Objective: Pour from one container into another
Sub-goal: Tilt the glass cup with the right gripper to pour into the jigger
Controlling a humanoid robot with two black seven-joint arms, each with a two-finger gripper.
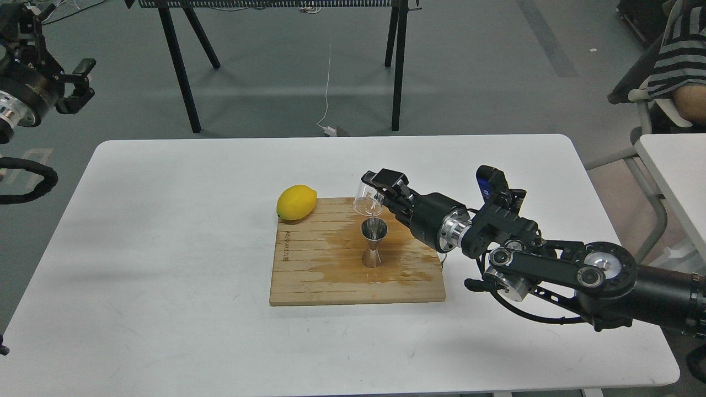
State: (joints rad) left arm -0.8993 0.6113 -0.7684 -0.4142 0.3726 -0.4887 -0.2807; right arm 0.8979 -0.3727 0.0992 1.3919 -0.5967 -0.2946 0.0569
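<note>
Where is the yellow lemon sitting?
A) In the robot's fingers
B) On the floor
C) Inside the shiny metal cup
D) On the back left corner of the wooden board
D: the lemon rests on the back left corner of the wooden board, apart from the jigger and the tilted glass cup held by the right gripper.

Both arms are matte black with silver metal rings at the joints and round silver hubs on the right arm's links. The right arm (pixel 551 264) carries a blue block near its wrist and a thin black cable looping beneath; a thick black hose curls beside the left arm (pixel 27 88).
</note>
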